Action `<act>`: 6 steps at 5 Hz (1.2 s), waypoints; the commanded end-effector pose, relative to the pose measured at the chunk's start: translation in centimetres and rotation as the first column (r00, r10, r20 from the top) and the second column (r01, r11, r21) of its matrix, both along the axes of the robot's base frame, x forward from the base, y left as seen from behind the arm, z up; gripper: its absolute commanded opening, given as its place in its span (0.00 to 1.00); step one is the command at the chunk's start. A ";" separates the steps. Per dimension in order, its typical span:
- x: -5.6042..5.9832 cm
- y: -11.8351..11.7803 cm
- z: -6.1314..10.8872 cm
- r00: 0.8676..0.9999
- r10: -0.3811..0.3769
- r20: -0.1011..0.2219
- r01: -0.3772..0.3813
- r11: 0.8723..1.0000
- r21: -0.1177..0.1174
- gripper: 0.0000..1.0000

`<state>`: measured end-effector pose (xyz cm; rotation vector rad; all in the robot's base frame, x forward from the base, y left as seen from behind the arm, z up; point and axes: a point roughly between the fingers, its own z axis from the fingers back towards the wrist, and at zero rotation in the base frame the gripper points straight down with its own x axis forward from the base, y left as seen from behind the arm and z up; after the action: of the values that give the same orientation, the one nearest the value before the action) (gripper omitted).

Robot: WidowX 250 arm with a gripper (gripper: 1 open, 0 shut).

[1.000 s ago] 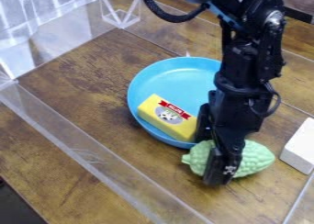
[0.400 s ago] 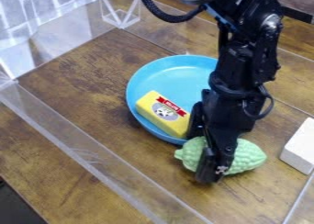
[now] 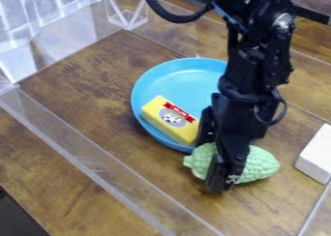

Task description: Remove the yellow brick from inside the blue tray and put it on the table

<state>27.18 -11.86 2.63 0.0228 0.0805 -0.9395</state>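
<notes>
Clear plastic wall [image 3: 77, 148] runs along the left and near edge of the table [image 3: 91, 80], dark wood grain. A second clear panel stands at the back left, about 11 o'clock from the tray.

Tray [image 3: 195, 77] sits mid-frame, round, blue, shallow. Brick [image 3: 173, 119] lies inside it, at the tray's 7 o'clock, against the near rim, flat, label up, red and dark print. Touched by my far finger at its right end.

At 5 o'clock from the tray, just outside the rim, the green gourd [image 3: 258, 167] lies on the table, ribbed, on its side. My hand [image 3: 222, 180] is down on it, pointing straight at the table, at the gourd's left end. My black arm comes in from the top, crossing over the tray's right part and hiding some of the rim there. Fingers look dark against the green; they seem to sit on either side of the gourd's left part, but I cannot tell how far apart they are or whether they grip it. The brick is at roughly 10 o'clock from my hand, right against my far finger.

White block [image 3: 316, 153] at the right edge, 3 o'clock from the gourd, on the table, partly cut off by the frame.
</notes>
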 end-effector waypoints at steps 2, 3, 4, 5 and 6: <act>0.4 0.2 1.5 0.998 0.025 0.055 -0.022 0.999 -0.048 1.00; 0.4 0.0 1.6 0.998 0.026 0.062 -0.023 0.998 -0.060 1.00; 0.3 -0.2 1.8 0.997 0.027 0.068 -0.022 0.997 -0.070 1.00; 0.3 -0.4 1.9 0.997 0.027 0.075 -0.021 0.997 -0.080 1.00; 0.3 -0.5 2.1 0.996 0.026 0.082 -0.019 0.996 -0.089 1.00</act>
<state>26.91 -12.27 2.68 -0.0220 0.0371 -0.9205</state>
